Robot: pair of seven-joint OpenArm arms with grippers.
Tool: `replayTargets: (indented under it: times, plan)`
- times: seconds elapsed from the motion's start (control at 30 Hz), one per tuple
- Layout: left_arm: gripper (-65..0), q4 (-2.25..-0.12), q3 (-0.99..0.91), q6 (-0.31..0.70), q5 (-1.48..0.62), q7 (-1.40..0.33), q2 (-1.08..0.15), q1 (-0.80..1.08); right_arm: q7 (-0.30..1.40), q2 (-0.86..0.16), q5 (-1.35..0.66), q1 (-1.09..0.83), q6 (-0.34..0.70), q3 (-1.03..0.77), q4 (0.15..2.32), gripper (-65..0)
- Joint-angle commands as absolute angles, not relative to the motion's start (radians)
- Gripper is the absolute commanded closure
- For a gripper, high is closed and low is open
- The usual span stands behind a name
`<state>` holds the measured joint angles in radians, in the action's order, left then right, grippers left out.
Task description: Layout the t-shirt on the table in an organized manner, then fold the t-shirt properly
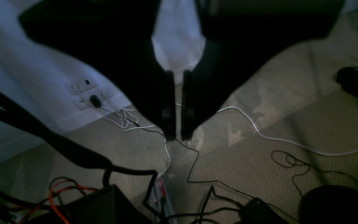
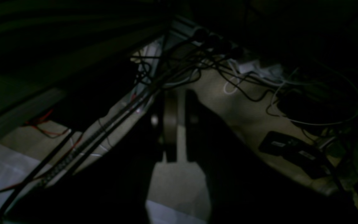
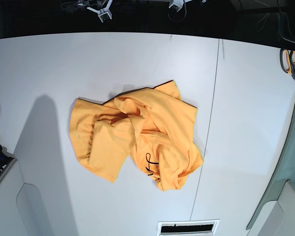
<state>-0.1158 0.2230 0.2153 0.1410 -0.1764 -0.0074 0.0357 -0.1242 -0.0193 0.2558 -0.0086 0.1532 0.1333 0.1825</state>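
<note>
The orange-yellow t-shirt [image 3: 137,137] lies crumpled in a heap at the middle of the white table [image 3: 246,108], folded over itself, its small black print [image 3: 150,164] showing near the front. My right gripper shows at the top edge of the base view. In the left wrist view my left gripper [image 1: 178,137] hangs off the table above a carpeted floor, its dark fingers [image 1: 169,124] nearly together with nothing between them. In the dim right wrist view my right gripper [image 2: 180,158] also hangs over the floor, fingers [image 2: 170,124] close together and empty. The shirt shows in neither wrist view.
Orange-handled scissors [image 3: 291,61] lie at the table's far right edge. A dark seam line [image 3: 209,123] runs down the table right of the shirt. A slotted white panel [image 3: 188,227] sits at the front edge. Cables [image 1: 259,130] are on the floor and a socket is on the wall.
</note>
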Motion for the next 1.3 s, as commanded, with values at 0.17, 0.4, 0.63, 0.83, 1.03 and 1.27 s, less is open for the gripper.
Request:
replayTargets:
  times: [0.17, 0.4, 0.63, 0.83, 1.03, 1.27]
  plan:
    - [-3.9, -0.119, 0.223, 0.228, 0.138, -0.184, -0.002, 0.036, -0.136, -0.022, 0.258, -0.012, 0.161, 0.131, 0.202, -3.8]
    - [-3.9, -0.119, 0.223, 0.229, 0.137, -0.184, -0.003, 0.038, -0.136, -0.022, 0.258, -0.015, 0.161, 0.131, 0.202, -3.8]
    - [-4.0, -0.235, 0.223, 0.33, 0.11, -0.252, -0.009, 0.105, -0.135, -0.044, 0.258, -0.089, 0.161, 0.131, 0.265, -3.8]
    - [-5.9, -0.509, 0.199, 0.41, -0.078, -0.255, -0.074, 0.261, -0.135, -0.111, 0.255, -0.235, 0.24, 0.131, 0.466, -3.8]
    - [-14.1, -0.779, 0.056, 0.508, -0.14, -0.279, -0.103, 0.407, -0.135, -0.215, 0.112, -0.407, 0.387, 0.131, 0.764, -3.8]
    - [-14.1, -1.065, -0.151, 0.604, -0.226, -0.29, -0.104, 0.529, -0.134, -0.318, -0.012, -0.581, 0.427, 0.131, 1.138, -3.8]
